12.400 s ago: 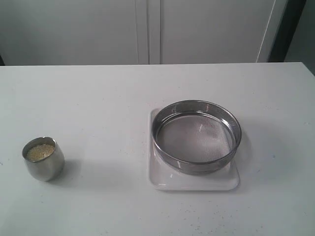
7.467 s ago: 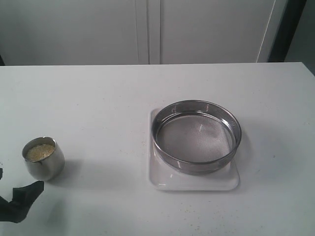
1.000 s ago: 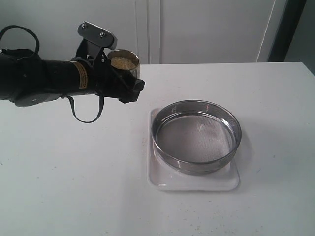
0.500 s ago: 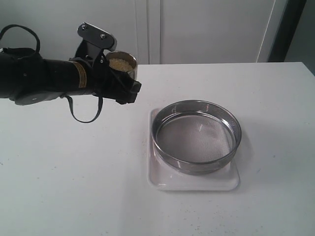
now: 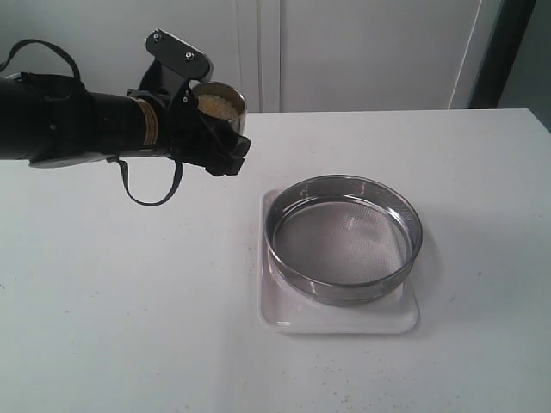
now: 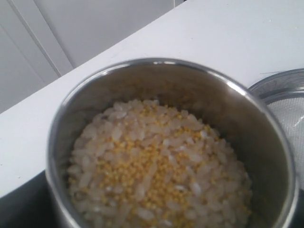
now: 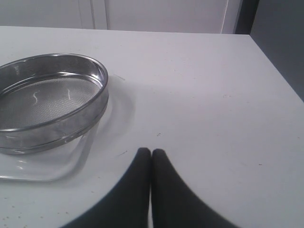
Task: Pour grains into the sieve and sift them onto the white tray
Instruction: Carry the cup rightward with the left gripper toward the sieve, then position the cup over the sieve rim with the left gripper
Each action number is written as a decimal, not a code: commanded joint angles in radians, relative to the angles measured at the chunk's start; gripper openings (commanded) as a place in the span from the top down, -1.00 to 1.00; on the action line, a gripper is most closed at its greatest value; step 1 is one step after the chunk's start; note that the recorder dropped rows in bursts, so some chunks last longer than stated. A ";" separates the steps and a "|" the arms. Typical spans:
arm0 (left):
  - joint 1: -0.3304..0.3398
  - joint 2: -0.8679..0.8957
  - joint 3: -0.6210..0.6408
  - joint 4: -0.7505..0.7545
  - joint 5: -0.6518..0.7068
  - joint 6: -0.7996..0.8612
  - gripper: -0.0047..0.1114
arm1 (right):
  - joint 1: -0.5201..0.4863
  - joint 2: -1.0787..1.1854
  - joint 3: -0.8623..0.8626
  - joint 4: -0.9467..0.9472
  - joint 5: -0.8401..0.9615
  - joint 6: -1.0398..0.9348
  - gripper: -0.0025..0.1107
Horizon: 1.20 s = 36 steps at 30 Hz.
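The bench (image 5: pixel 129 301) carries the white tray (image 5: pixel 344 320), and the sieve (image 5: pixel 343 292) sits on the tray with its mesh bare. The left hand (image 5: pixel 219 120) grasps a steel cup (image 6: pixel 161 80), held upright in the air to the left of the sieve and not yet over it. The grains (image 6: pixel 156 166) all lie inside the cup. To pour well, the arm should probably bring the cup's lip over the middle of the mesh, lower it close, then tip slowly so that no kernels bounce over the ring. The right hand (image 7: pixel 151 156) is clenched and empty, near the tray.
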 commanded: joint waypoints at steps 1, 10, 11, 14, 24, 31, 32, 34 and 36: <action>-0.025 0.025 -0.029 0.056 -0.002 -0.029 0.92 | -0.006 -0.006 0.006 -0.002 -0.011 -0.004 0.96; -0.067 0.075 -0.071 0.066 0.024 -0.035 0.92 | -0.006 -0.006 0.006 -0.002 -0.011 -0.004 0.96; -0.069 0.080 -0.073 0.066 0.024 -0.035 0.92 | -0.006 -0.006 0.006 -0.002 -0.011 -0.004 0.96; -0.083 0.091 -0.089 0.080 0.032 -0.044 0.92 | -0.006 -0.006 0.006 -0.002 -0.011 -0.004 0.96; -0.109 0.131 -0.139 0.198 0.057 -0.154 0.92 | -0.006 -0.006 0.006 -0.002 -0.011 -0.004 0.96; -0.124 0.154 -0.178 0.353 0.078 -0.286 0.92 | -0.006 -0.006 0.006 -0.002 -0.011 -0.004 0.96; -0.127 0.157 -0.192 0.380 0.081 -0.308 0.92 | -0.006 -0.006 0.006 -0.002 -0.011 -0.004 0.96; -0.128 0.161 -0.206 0.424 0.081 -0.354 0.92 | -0.006 -0.006 0.006 -0.002 -0.011 -0.004 0.96; -0.128 0.168 -0.213 0.489 0.084 -0.415 0.92 | -0.006 -0.006 0.006 -0.002 -0.011 -0.004 0.96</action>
